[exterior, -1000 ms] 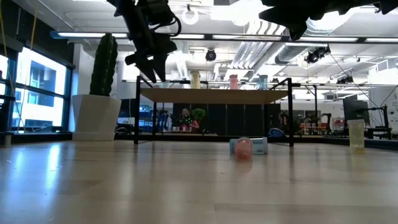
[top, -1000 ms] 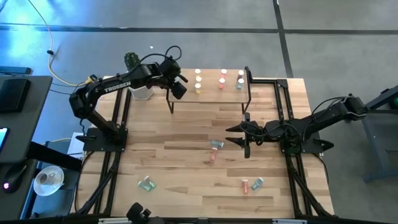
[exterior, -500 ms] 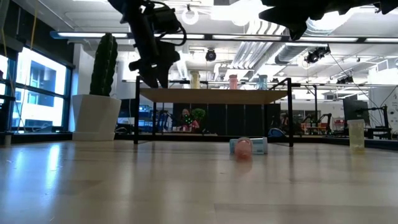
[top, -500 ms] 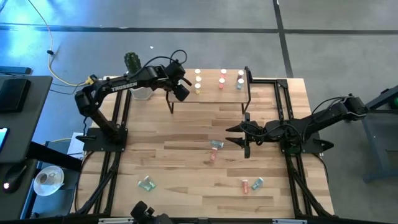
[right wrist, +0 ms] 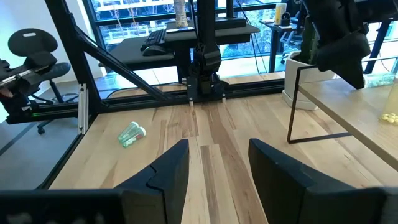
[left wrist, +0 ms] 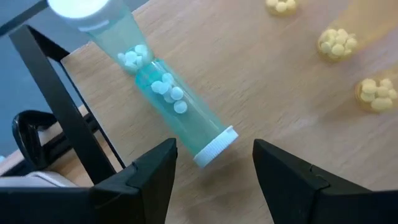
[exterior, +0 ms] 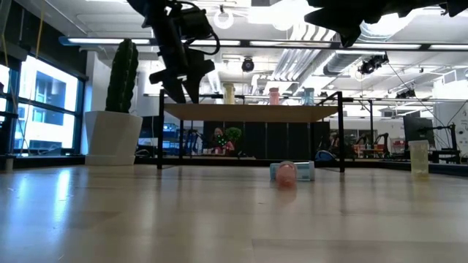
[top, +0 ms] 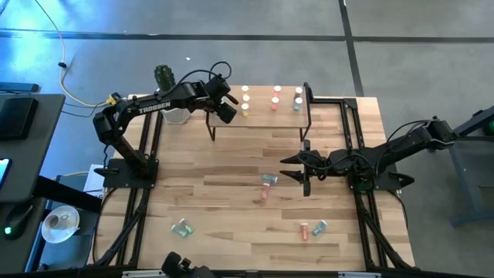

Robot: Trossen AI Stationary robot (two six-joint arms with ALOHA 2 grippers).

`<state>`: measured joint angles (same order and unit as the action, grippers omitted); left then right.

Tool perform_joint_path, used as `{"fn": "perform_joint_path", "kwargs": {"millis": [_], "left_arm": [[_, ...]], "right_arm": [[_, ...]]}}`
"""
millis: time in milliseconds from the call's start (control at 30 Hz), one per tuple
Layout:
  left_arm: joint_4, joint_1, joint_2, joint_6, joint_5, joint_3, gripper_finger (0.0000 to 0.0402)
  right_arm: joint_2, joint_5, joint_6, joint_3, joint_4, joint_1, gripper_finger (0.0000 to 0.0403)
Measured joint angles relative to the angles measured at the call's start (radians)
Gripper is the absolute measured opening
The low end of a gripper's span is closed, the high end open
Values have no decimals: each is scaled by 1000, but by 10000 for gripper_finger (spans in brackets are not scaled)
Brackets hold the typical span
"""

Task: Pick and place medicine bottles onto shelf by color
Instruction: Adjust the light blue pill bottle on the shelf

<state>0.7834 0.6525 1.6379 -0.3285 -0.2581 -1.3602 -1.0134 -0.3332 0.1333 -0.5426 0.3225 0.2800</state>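
On the light-wood shelf [top: 262, 122] stand yellow bottles [top: 246, 100], pink ones [top: 276, 96] and bluish ones [top: 298, 96]. My left gripper [top: 225, 110] hovers open over the shelf's left end. In its wrist view a teal bottle [left wrist: 180, 106] lies on its side on the shelf top, white cap [left wrist: 216, 147] between my fingertips with a gap on each side. A paler green bottle [left wrist: 115, 34] stands at its bottom end. My right gripper [top: 297, 171] hangs open above the table's middle, near a teal bottle [top: 268, 179] and a pink one [top: 264, 194].
More bottles lie on the table near its front: a green one [top: 182, 228] at the left, a pink one [top: 304, 230] and a teal one [top: 319, 227] at the right. A white pot with a cactus [top: 171, 108] stands left of the shelf.
My left gripper has sunk a little and shifted slightly along the shelf toward the bottles, rolling a bit, then kept still. Its fingers stay open.
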Motion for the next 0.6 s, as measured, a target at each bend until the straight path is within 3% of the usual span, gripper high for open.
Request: {"fn": "perform_joint_path", "kwargs": {"millis": [600], "left_arm": [[-28,-1,1,-255,-39,2,204]], "right_arm": [[0,8,-3,0,0,0,158]]}}
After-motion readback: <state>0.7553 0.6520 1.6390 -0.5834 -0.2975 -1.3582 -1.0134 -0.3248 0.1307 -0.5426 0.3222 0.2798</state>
